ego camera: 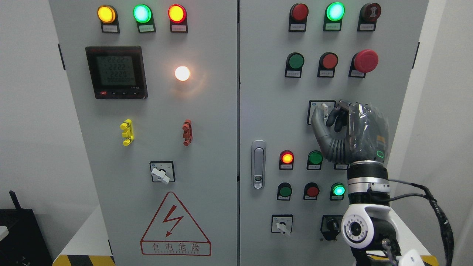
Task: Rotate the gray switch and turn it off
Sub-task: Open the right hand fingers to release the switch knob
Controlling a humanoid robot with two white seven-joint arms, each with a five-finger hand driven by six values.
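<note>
on the right door of the tall grey metal control cabinet (258, 92), the small grey rotary switch (324, 109) sits mid-panel; a loose pinch could slip off its knob, or knuckles bump the red mushroom stop button (366, 60) above; the right robot hand (329, 117) has thumb and fingers curled, pinching that knob

Plain white walls (26, 111) both sides of grey cabinet. Black box (22, 236) w/ antenna at lower left. Yellow-black hazard strip (83, 260) along bottom edge. Lighting even, indoor.
</note>
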